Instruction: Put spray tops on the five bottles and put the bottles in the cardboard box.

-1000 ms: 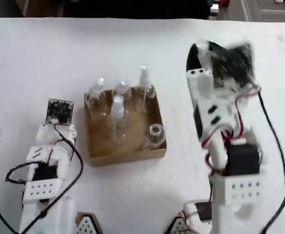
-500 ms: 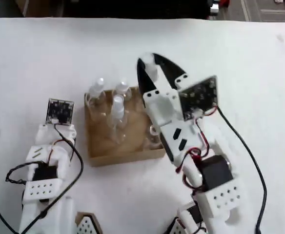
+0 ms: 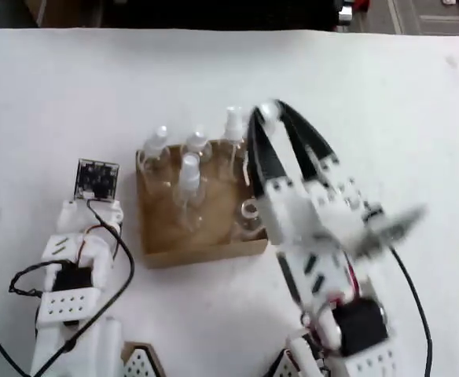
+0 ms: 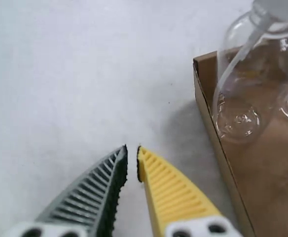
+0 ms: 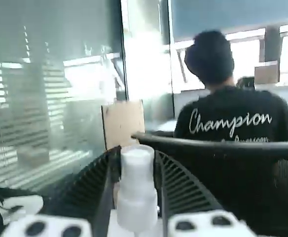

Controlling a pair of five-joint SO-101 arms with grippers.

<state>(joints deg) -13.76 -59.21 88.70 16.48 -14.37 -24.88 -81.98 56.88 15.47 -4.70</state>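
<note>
The cardboard box (image 3: 202, 253) sits mid-table with several clear bottles standing in it. Three of them (image 3: 157, 148) (image 3: 196, 149) (image 3: 189, 176) carry white spray tops, as does one at the far right corner (image 3: 233, 128). An open-necked bottle (image 3: 251, 212) stands at the near right corner. My right gripper (image 3: 272, 108) is raised above the box's right side, shut on a white spray top (image 3: 267, 113); the right wrist view shows that top (image 5: 136, 190) upright between the fingers (image 5: 104, 182). My left gripper (image 4: 132, 149) is shut and low over the table, left of the box (image 4: 208, 98).
A capped bottle (image 4: 240, 89) stands in the box corner nearest my left gripper. The left arm (image 3: 76, 251) rests left of the box. White table lies bare around the box. The table's far edge runs along the top of the high view.
The right arm swung left from beside the box to over it, then drew back slightly; its gripper now points up and away with the spray top. The left arm stayed still.
</note>
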